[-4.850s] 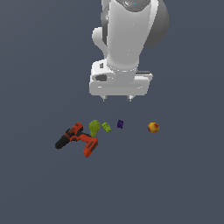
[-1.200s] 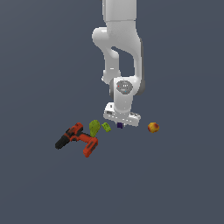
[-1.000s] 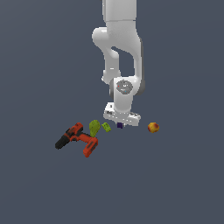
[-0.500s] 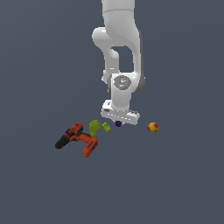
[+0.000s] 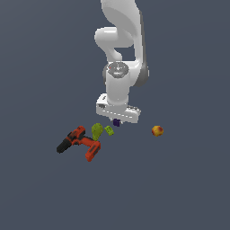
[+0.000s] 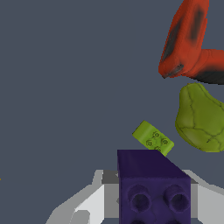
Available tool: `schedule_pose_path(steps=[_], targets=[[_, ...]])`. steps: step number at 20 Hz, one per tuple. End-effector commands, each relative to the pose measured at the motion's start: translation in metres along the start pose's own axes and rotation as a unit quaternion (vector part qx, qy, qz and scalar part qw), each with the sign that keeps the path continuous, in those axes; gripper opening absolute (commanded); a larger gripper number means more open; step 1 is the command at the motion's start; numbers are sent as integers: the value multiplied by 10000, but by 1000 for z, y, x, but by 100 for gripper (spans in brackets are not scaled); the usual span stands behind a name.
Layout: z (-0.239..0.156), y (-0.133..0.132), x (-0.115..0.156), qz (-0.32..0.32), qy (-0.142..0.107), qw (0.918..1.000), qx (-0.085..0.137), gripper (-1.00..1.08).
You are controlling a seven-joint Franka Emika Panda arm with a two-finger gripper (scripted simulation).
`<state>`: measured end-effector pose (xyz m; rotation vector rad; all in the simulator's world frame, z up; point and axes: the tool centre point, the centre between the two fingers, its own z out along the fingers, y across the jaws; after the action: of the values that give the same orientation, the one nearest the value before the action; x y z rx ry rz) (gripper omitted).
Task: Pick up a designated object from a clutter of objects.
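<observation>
On the flat, matte blue-grey floor (image 5: pixel 40 54) the clutter lies in a loose row. The purple block (image 6: pixel 153 186) is a dark, smooth, boxy brick with sharp edges; the wrist view shows two round sockets on its facing side. It sits between the pale grey fingers (image 6: pixel 89 203) of the gripper (image 5: pixel 117 120), which close on it from both sides, so the grip is on the block. In the exterior view the block shows only as a small dark spot just under the hand, at about 2 o'clock from the small yellow-green block (image 5: pixel 109 130); whether it touches the floor cannot be told.

The small yellow-green block is a flat, tilted brick with round studs on one face, seen clearly in the wrist view (image 6: pixel 153 138). Just beside it, at its 9 o'clock in the exterior view, lies the pear (image 5: pixel 96 130), a lumpy yellow-green shape with a veined, faceted skin (image 6: pixel 200 118). The power drill (image 5: pixel 80 143) lies on its side at roughly 7 o'clock from the pear, glossy orange-red with black patches and a black nose pointing toward 8 o'clock; its body is touching or nearly touching the pear. The round fruit (image 5: pixel 157 130), red with yellow mottling, lies well apart at 3 o'clock from the block.

The arm (image 5: pixel 121 49) is smooth white with grey joint bands. It comes down from 12 o'clock, bends at a rounded elbow, and its last link stands nearly upright over the clutter, the hand pointing down and slightly tilted.
</observation>
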<state>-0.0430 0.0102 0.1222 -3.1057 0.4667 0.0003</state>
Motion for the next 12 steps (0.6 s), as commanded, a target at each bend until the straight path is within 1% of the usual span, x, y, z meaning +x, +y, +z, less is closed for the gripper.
schedule_pose_path(steps=[1,12], targets=[[-23,7,8,-1,0,10000,3,-100],[-125,38,48,0,-1,10000,5,-100]])
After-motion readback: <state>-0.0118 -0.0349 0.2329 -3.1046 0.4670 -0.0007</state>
